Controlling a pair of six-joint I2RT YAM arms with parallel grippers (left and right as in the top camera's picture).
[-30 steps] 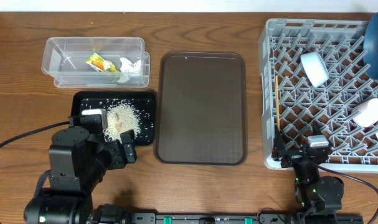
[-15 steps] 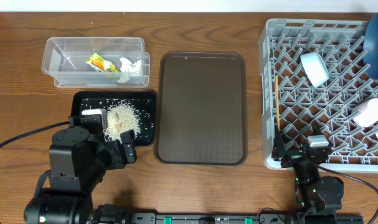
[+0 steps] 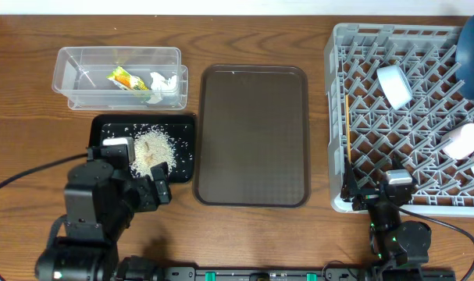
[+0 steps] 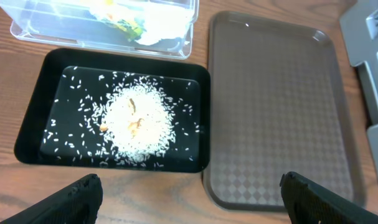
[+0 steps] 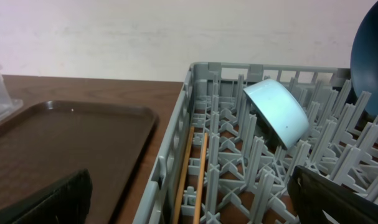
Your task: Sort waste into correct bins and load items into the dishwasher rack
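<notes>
— Wooden table (image 3: 33,47) is recorded as the surface. What is taken as reference?
— The brown serving tray (image 3: 252,133) is taken. Its long axis runs from near edge to far edge.
— Where is the waste found?
— Left of the serving tray, by its far corner, the clear tub (image 3: 69,78) is set with its long axis crosswise. The snack wrapper (image 3: 123,78) and white tissue (image 3: 162,82) are seen inside. The black tray (image 3: 104,125) lies just beside the serving tray's near left side, also crosswise. Rice (image 3: 152,150) is heaped and scattered in it.
— And the items?
— The dishwasher rack (image 3: 340,117) stands right of the serving tray. The chopsticks (image 5: 195,174) are laid along the rack wall nearest the serving tray, parallel to its long side. Which end is the tip cannot be told. The light blue bowl (image 3: 393,84) is tilted on the pegs. The dark blue plate (image 3: 472,43) and two white cups (image 3: 463,140) are placed farther right.
— Grippers?
— The left gripper (image 4: 195,199) is held over the black tray, jaws spread wide, nothing between. The right gripper (image 5: 195,205) is held off the serving tray's near right corner, at the rack, jaws likewise apart and empty.
</notes>
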